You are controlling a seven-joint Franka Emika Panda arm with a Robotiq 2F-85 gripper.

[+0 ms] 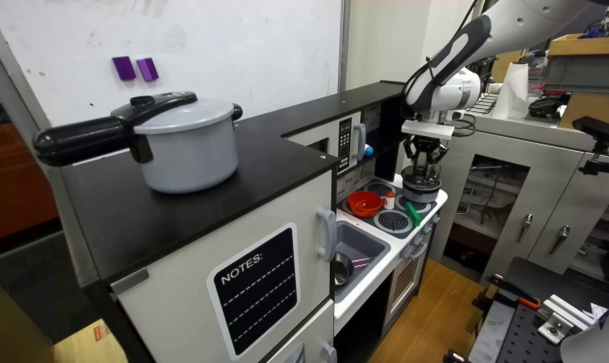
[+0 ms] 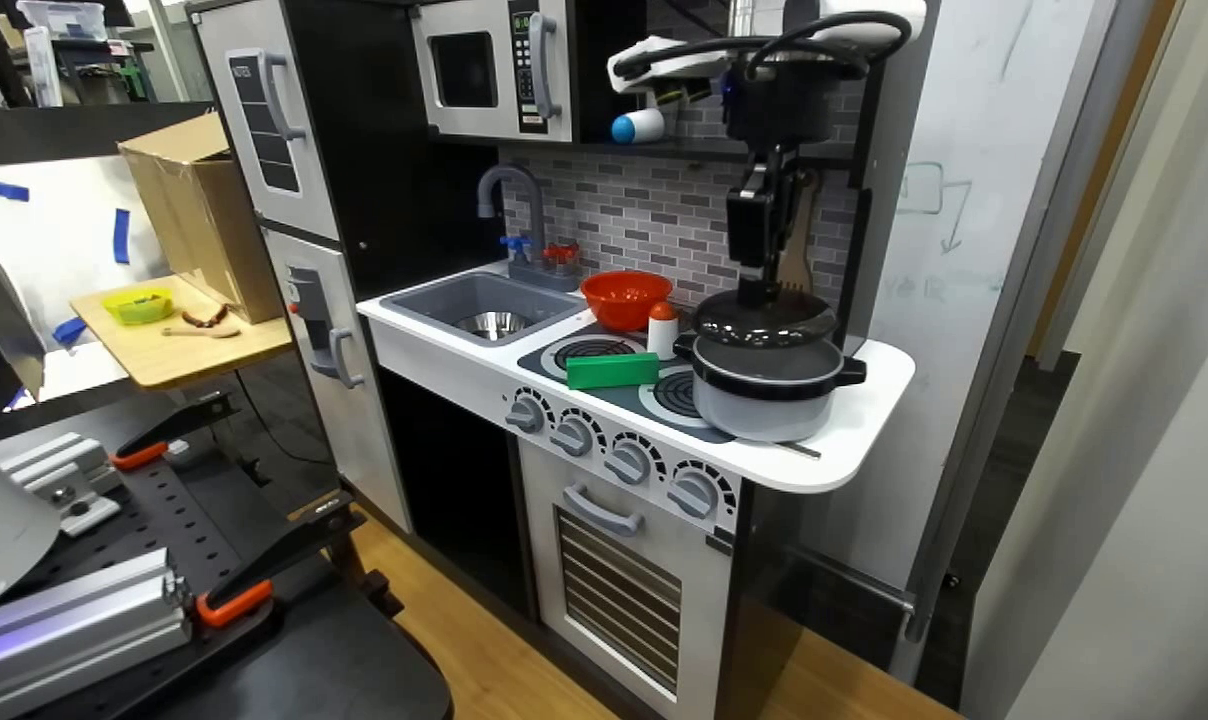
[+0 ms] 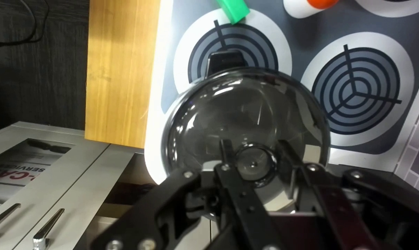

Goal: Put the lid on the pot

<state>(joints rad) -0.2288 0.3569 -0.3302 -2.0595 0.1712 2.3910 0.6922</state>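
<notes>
The small round grey pot with black rim and side handles stands on the stove's front right burner area, also in an exterior view. A dark see-through lid with a round knob hangs just over the pot; a gap to the rim shows at the front. My gripper points down, its fingers on both sides of the knob, holding the lid. In the wrist view the gripper's fingers flank the knob and the lid covers most of the pot; a black pot handle sticks out.
A white shaker with orange top stands close to the pot's handle. A green block and a red bowl are beside it. The sink holds a metal pan. A large grey pot stands on the upper counter.
</notes>
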